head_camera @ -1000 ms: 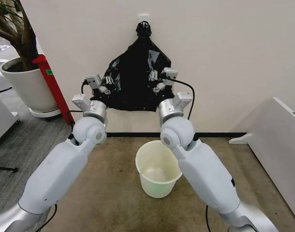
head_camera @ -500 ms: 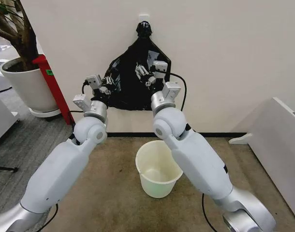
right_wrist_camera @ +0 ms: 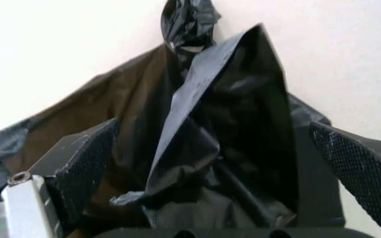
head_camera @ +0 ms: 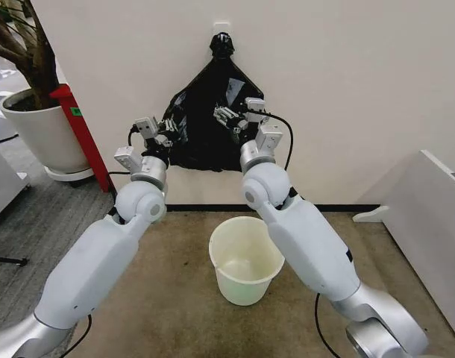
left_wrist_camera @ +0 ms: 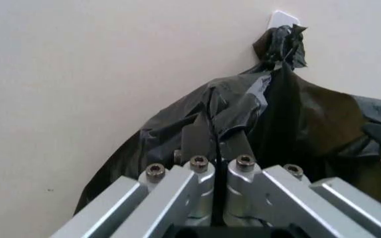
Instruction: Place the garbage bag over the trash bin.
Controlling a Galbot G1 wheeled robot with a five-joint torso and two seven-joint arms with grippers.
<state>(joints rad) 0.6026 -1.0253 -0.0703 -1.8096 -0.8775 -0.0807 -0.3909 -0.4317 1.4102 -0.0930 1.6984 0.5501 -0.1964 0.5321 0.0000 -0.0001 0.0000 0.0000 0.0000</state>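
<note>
A flat black bag bundle (head_camera: 201,145), knotted at its top, hangs from a hook on the wall. The garbage bag on its own is hidden within this bundle. My left gripper (head_camera: 171,133) is at the bundle's lower left edge, and in the left wrist view it (left_wrist_camera: 214,141) is shut on a rumpled fold of the black plastic (left_wrist_camera: 296,114). My right gripper (head_camera: 227,118) stands open against the bundle's middle, a crinkled front fold (right_wrist_camera: 190,114) lying between its spread pads (right_wrist_camera: 88,163). The cream-white trash bin (head_camera: 246,292) stands open on the floor below both arms.
A large white planter pot (head_camera: 37,138) with a tree stands at the left, a red stand (head_camera: 78,127) beside it. White furniture (head_camera: 429,224) lines the right side. Brown carpet (head_camera: 175,298) surrounds the bin.
My right gripper has swung left from the bundle's right edge to its middle. The left gripper has hardly moved.
</note>
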